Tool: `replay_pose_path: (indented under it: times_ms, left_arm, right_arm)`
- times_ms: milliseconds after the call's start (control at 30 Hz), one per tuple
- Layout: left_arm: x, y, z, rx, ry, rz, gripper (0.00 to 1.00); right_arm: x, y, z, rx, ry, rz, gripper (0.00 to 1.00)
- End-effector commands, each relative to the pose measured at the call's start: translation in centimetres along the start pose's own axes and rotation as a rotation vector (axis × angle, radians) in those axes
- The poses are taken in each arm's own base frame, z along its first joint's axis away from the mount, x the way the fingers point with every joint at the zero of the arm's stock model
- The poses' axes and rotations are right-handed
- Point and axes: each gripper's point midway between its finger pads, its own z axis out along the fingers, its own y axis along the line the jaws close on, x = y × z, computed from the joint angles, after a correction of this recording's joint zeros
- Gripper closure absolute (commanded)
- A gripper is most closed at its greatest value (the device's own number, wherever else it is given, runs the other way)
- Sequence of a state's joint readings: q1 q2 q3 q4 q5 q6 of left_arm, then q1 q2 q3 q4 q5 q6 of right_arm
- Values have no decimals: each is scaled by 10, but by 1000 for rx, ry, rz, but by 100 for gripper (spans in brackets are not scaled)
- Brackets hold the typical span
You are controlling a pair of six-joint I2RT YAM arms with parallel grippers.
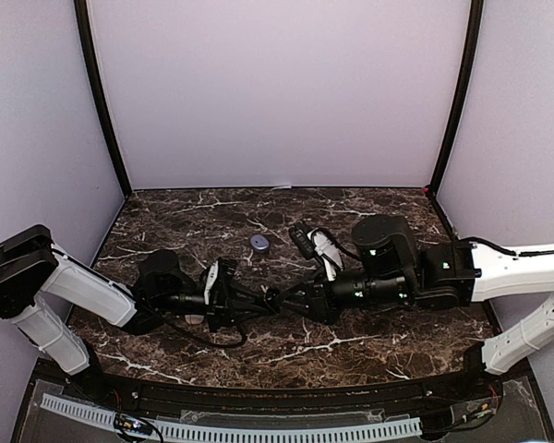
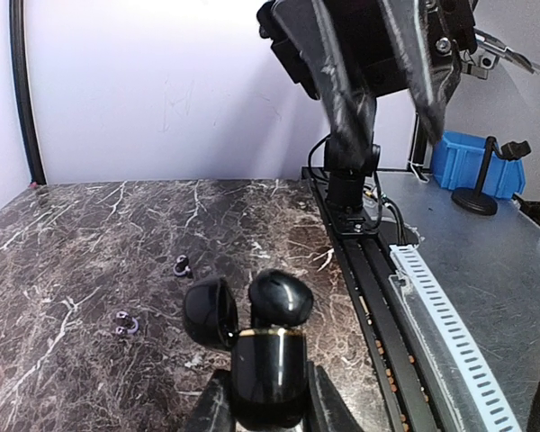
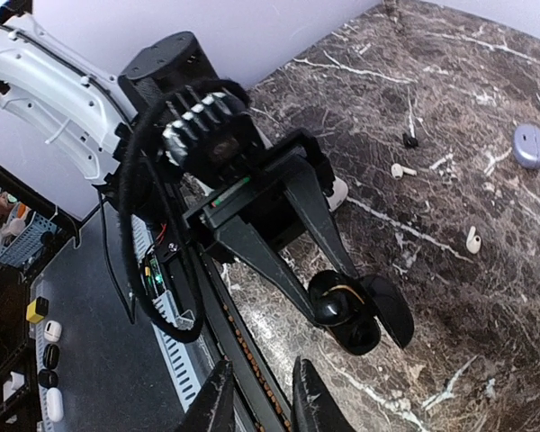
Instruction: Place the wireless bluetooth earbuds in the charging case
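We find the left gripper (image 2: 270, 409) clamped on the glossy black, gold-rimmed charging case (image 2: 268, 360), lid open, toward the dark marble table's (image 2: 72, 225) near edge. The right gripper (image 3: 256, 396) stands slightly parted, empty. 2 small white earbuds (image 3: 397, 169) lie mid-table.

L arm (image 1: 83, 293), R arm (image 1: 522, 275): white links, blk joints/cables (green lights on R).

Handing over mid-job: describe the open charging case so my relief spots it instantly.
On the dark marble table, look in the near half, mid-width. The left pincer is shut on the charging case: glossy black with a gold rim, lid open, unlike the lavender pod lying loose farther back.
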State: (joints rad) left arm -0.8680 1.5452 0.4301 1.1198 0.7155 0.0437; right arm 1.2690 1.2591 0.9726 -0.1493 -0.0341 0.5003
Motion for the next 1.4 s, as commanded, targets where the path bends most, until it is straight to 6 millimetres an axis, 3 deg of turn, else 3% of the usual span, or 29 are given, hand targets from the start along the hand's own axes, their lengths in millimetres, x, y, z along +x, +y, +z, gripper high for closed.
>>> replay_pose_path:
  times_ms: [0, 700, 833, 1367]
  left_arm:
    - [-10, 7, 2, -36, -16, 70, 100]
    - [-4, 13, 4, -73, -5, 94, 100]
    - [-3, 15, 4, -87, 3, 102, 100]
    - [2, 10, 2, -94, 4, 102, 100]
  right_arm:
    - [-2, -9, 8, 1, 27, 86, 77]
    - [-4, -33, 29, 13, 85, 196, 72]
    - [-3, -38, 35, 26, 97, 234, 65]
    - [-3, -49, 44, 71, 100, 282, 72]
